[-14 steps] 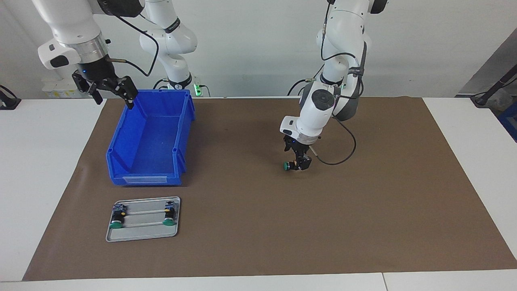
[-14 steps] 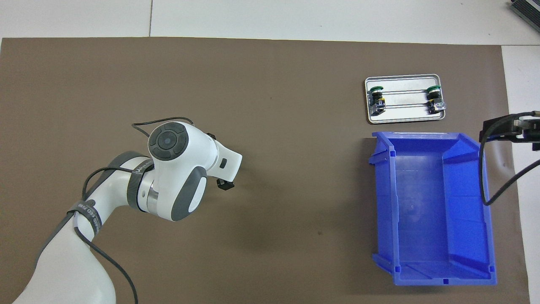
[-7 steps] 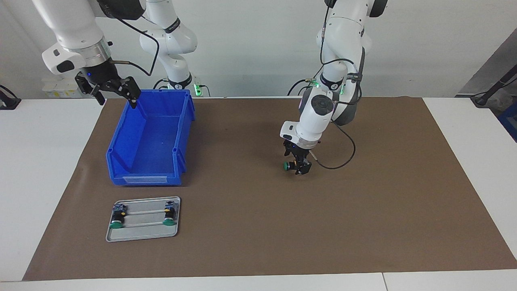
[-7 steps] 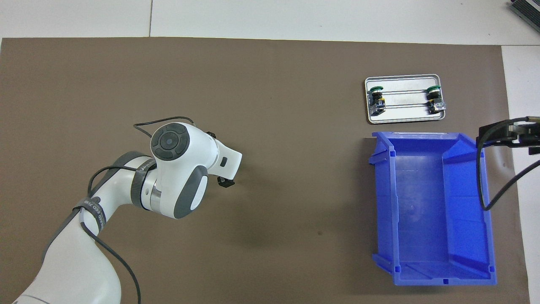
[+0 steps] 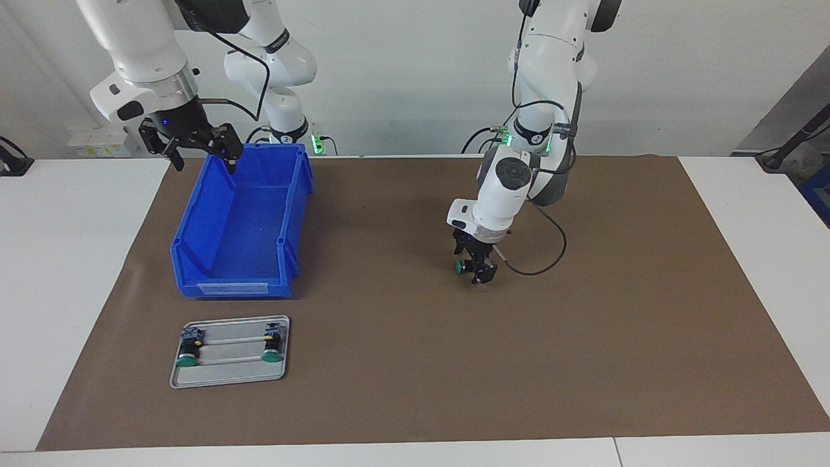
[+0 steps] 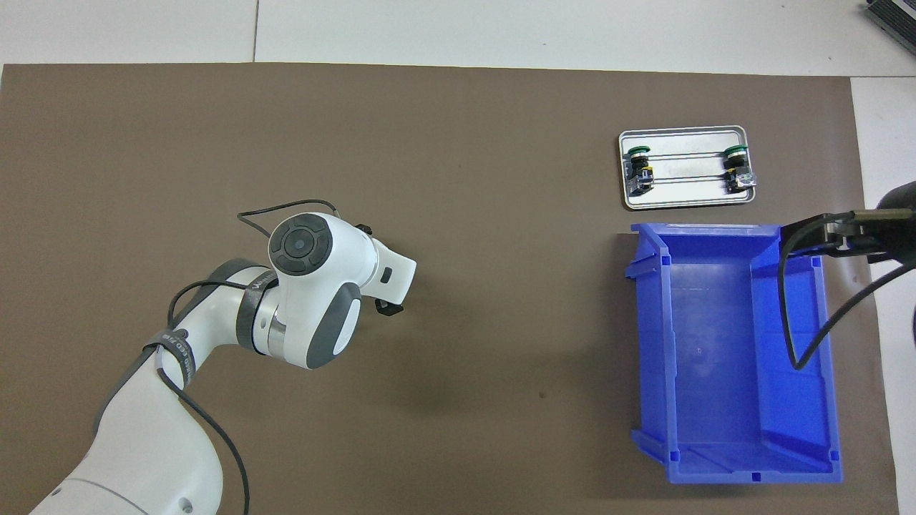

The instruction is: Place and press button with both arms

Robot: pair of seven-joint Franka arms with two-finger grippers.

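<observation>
Button [image 5: 462,265] lies between the left gripper's open fingers, green cap sideways, on bare brown mat [image 5: 519,363] well apart from the blue bin [image 5: 241,224]; judged light, rigid, smooth-capped, best held by the barrel. Right gripper [image 5: 198,149], fingers spread apart, hangs over the bin's rim at the tray's end. Just beside the bin, farther from the robots, a metal tray [image 5: 230,375] holds 2 more buttons [image 5: 271,347]; the bin's front label is unreadable.
</observation>
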